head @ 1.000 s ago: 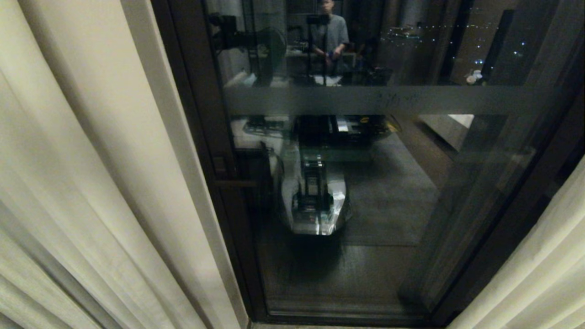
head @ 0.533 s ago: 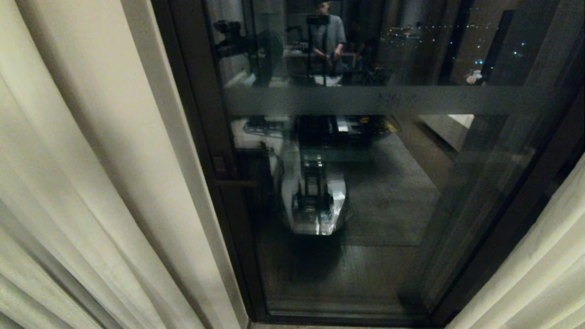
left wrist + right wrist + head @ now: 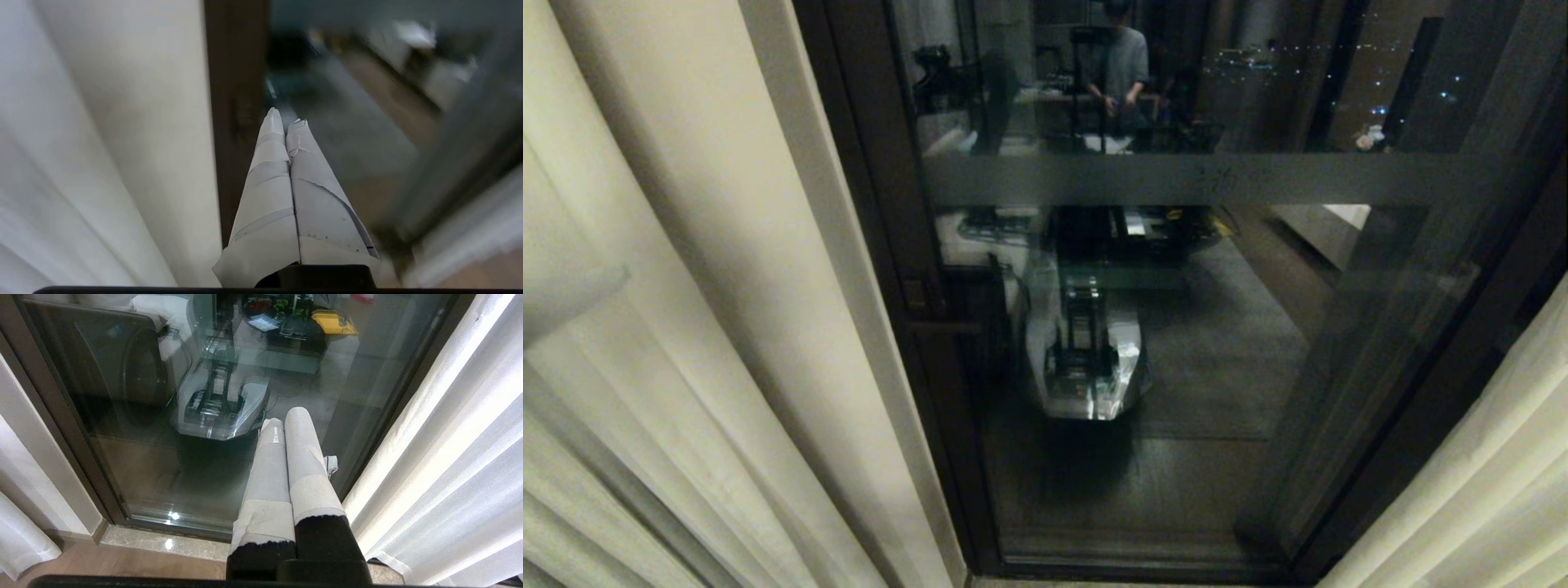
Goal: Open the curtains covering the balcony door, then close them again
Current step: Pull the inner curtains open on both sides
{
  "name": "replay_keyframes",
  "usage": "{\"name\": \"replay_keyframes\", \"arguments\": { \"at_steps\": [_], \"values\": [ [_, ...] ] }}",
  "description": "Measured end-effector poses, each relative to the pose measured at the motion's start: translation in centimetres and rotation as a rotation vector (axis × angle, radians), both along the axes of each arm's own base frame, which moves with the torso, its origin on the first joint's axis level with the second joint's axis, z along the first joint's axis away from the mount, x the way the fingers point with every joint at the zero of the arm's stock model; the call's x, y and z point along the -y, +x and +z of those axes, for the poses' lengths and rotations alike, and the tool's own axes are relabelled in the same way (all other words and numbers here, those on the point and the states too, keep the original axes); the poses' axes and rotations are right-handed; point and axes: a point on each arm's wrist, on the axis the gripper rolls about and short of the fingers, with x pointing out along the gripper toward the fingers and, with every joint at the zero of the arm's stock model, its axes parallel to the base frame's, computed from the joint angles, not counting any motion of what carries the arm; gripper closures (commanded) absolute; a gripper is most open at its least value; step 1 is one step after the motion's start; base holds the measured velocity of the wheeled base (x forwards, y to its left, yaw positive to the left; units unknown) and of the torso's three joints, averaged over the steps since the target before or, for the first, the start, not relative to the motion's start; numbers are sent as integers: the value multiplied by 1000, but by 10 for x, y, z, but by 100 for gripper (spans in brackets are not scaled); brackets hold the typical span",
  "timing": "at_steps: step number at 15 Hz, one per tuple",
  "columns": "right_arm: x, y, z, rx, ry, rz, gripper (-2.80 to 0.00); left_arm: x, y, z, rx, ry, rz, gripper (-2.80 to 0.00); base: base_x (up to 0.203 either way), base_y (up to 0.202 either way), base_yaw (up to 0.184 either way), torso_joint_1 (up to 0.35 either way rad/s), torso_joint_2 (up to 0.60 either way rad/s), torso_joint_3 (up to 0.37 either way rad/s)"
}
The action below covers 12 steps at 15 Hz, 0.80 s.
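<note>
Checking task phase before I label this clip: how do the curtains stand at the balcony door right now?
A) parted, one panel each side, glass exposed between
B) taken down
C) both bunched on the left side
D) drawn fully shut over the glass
A: the left curtain panel and right curtain panel hang apart, with the balcony door glass bare between them.

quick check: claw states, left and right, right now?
Left claw: shut, holding nothing, beside the left curtain panel.
Right claw: shut, holding nothing, pointing at the balcony door.
</note>
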Motion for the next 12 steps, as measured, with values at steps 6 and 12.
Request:
{"name": "replay_keyframes", "arguments": {
  "at_steps": [6, 12],
  "values": [
    [0, 0, 0, 0, 0, 0, 0, 31, -33, -81, -259, 147, 17, 0, 0, 0, 0, 0, 0, 0],
    [0, 0, 0, 0, 0, -1, 0, 27, -97, -158, -195, 174, 182, 0, 0, 0, 0, 0, 0, 0]
  ]
}}
